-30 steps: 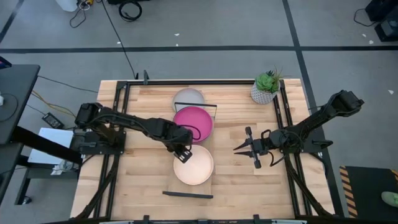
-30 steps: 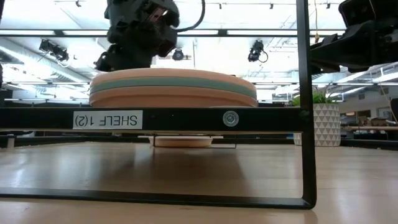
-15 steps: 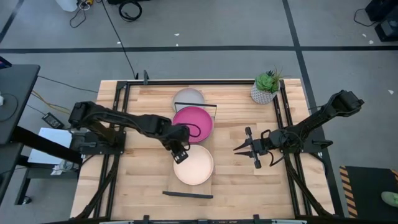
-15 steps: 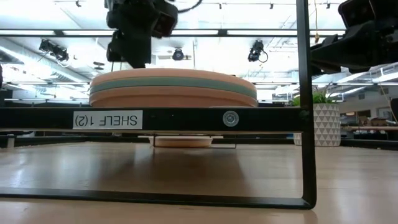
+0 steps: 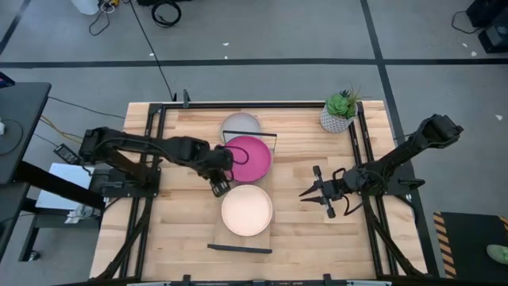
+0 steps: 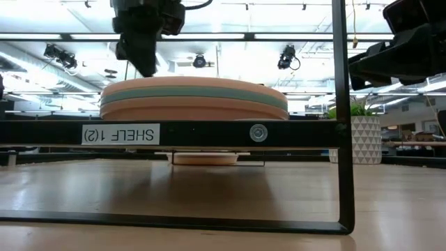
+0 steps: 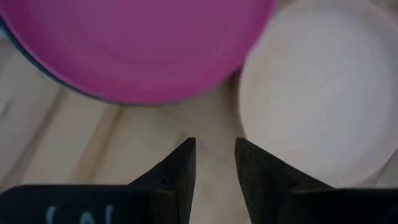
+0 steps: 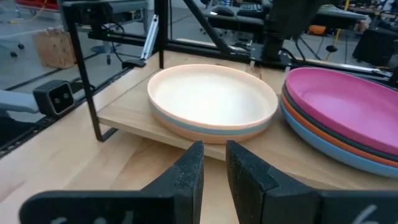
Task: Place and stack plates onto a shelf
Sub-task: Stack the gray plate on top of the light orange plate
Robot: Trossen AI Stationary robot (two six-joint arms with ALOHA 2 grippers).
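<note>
The left gripper [image 5: 221, 188] hangs empty over the shelf [image 5: 268, 235], its fingers a little apart with nothing between them, just off the left rim of the peach plate [image 5: 247, 210] that tops the near stack and just short of the magenta plate [image 5: 249, 157] that tops the middle stack. In the left wrist view the two fingertips [image 7: 185, 163] frame bare wood between those two rims. The right gripper [image 5: 309, 191] waits well off to the right of the shelf, fingers nearly together and holding nothing, pointed at the same stacks. A grey plate [image 5: 240, 125] sits at the far end. The left arm is clearly nearer, and the magenta rim lies just beyond its fingers, so any next grasp probably falls to it.
</note>
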